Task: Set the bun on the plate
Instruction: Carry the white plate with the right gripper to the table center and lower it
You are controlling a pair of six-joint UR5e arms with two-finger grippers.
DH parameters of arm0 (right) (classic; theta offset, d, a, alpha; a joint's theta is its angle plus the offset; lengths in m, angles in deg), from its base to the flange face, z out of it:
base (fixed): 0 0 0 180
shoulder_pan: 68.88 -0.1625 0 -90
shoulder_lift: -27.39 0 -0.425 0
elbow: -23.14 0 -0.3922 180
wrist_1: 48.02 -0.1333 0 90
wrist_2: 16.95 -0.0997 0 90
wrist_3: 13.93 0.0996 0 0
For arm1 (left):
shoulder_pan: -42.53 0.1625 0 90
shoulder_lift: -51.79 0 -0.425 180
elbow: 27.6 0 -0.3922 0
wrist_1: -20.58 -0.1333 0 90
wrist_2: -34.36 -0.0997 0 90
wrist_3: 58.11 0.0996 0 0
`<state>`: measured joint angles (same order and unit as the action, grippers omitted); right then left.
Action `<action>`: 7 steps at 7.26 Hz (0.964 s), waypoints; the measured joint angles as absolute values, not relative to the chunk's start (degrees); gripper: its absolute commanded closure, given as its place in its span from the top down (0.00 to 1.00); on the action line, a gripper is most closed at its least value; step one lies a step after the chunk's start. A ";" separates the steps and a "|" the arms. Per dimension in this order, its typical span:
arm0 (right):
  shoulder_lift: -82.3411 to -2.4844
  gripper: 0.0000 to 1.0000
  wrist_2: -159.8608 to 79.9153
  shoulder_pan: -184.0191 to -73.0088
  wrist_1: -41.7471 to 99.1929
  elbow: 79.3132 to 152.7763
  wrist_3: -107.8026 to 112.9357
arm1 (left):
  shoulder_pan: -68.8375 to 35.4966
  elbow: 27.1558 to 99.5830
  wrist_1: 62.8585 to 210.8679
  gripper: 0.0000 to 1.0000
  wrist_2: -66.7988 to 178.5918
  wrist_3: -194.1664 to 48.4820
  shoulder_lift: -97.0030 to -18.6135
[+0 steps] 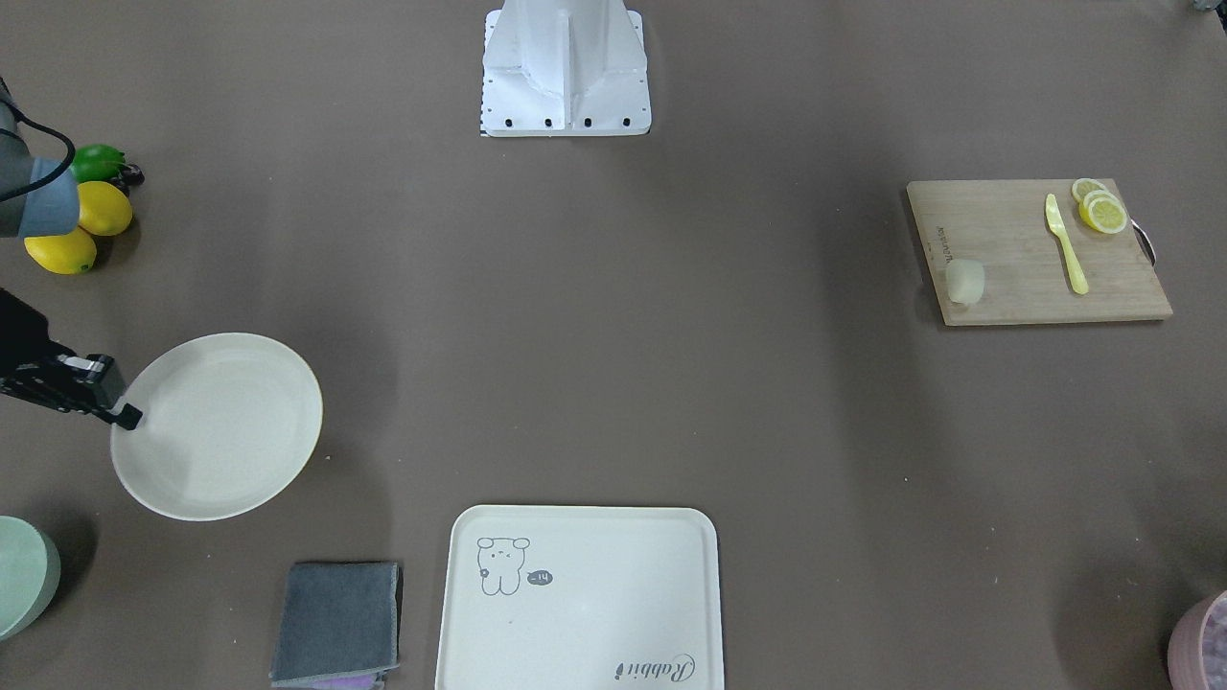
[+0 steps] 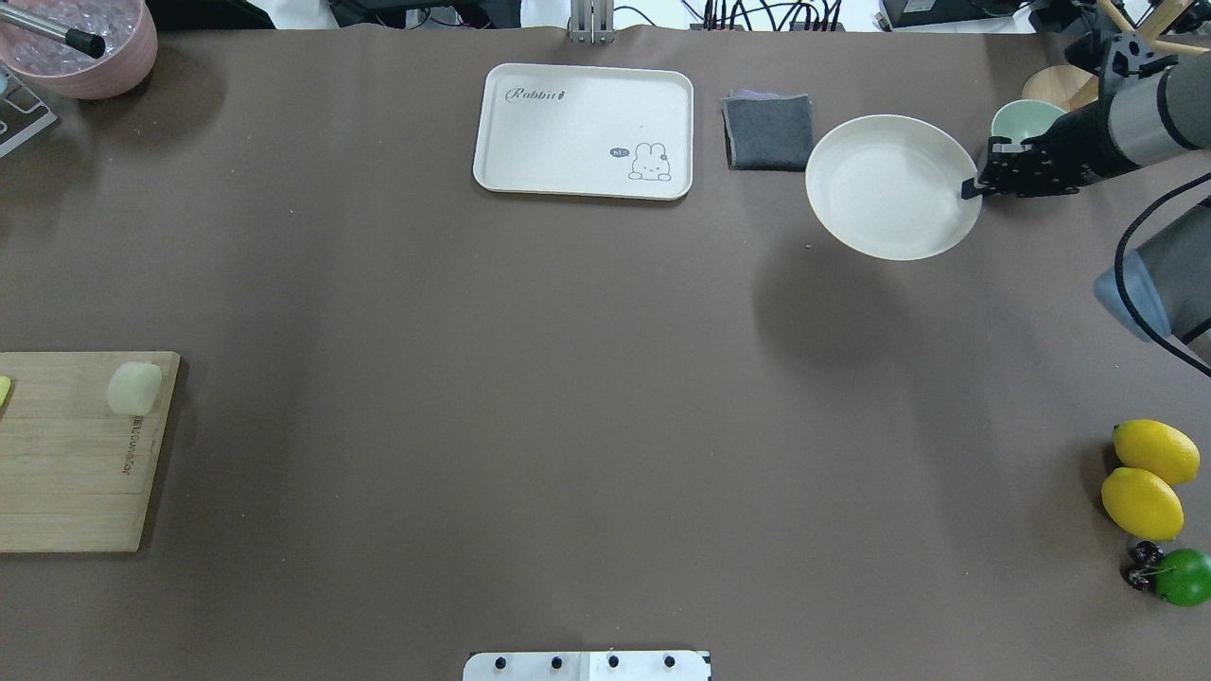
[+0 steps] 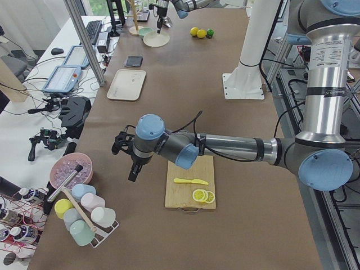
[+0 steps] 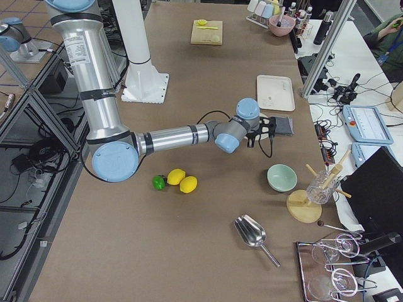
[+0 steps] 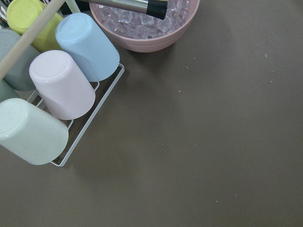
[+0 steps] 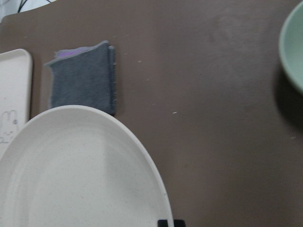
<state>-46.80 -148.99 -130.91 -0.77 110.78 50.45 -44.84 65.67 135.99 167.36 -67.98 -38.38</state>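
The pale bun (image 1: 964,281) (image 2: 133,388) rests on a corner of the wooden cutting board (image 1: 1035,259) (image 2: 66,454). The round cream plate (image 1: 220,426) (image 2: 889,184) (image 6: 71,175) is held by its rim in my right gripper (image 1: 125,414) (image 2: 973,186), which is shut on it. The plate's shadow falls apart from it on the table, so it hangs a little above the surface. My left gripper (image 3: 133,171) shows only in the left side view, hanging over the table beside the board; it is wide open.
A cream tray (image 2: 584,130) and a folded grey cloth (image 2: 768,130) lie beside the plate, with a pale green bowl (image 2: 1022,118) behind my right gripper. Two lemons (image 2: 1140,478) and a lime (image 2: 1183,575) lie near the right arm. Lemon slices (image 1: 1099,208) and a yellow knife (image 1: 1066,241) share the board. A pink ice bowl (image 5: 147,23) and a cup rack (image 5: 57,94) stand under the left wrist.
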 measured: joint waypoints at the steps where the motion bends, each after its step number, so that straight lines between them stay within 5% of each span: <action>1: -44.14 0.00 -148.40 -127.01 -0.84 112.40 54.43 | -44.84 65.66 136.00 0.98 167.40 -68.01 -38.31; 7: -34.85 0.00 -122.77 -101.02 -0.04 113.65 64.81 | -41.32 66.58 139.26 0.98 167.36 -78.73 -38.35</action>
